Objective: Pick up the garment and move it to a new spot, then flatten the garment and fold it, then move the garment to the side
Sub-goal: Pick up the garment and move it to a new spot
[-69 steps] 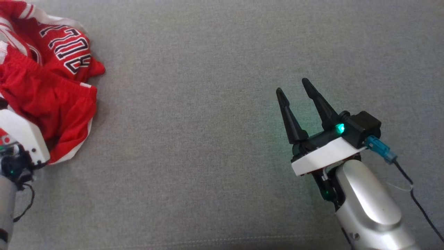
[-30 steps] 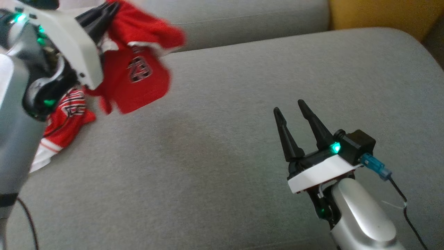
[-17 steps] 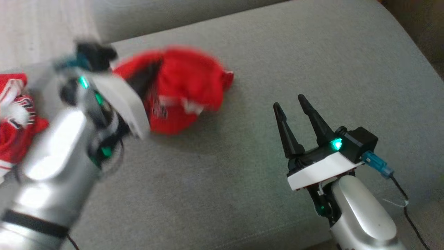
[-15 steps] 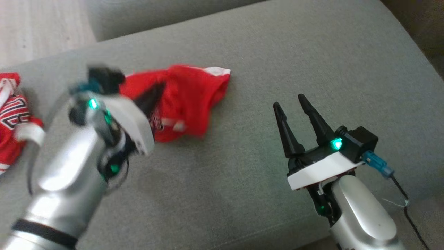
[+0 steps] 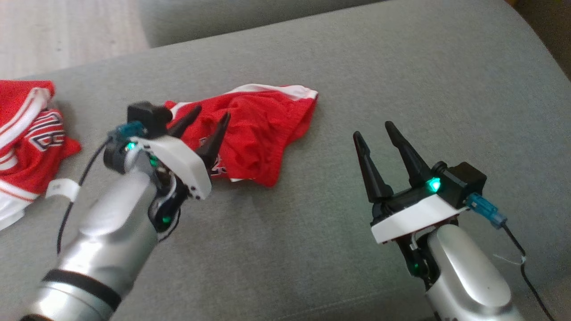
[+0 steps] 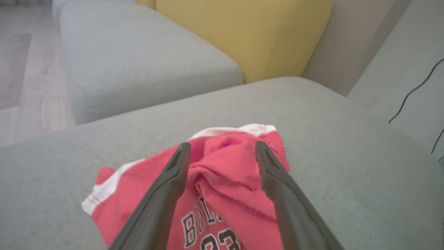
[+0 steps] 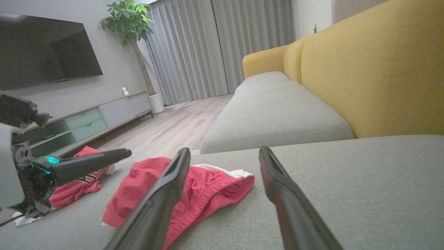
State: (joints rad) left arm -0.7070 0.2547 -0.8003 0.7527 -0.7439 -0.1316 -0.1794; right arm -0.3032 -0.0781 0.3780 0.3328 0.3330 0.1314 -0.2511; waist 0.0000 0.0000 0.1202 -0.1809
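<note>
1. Pincers: left pincer spread wide, released, hanging over the shorts; right pincer likewise spread, grasping nothing.
2. Shorts lie crumpled mid-cushion on the grey sofa; a red jersey lies well apart, to the left.
3. Left wrist view shows lettering on the shorts; right wrist view adds yellow backrest, TV, plant, curtains, wood floor.
</note>
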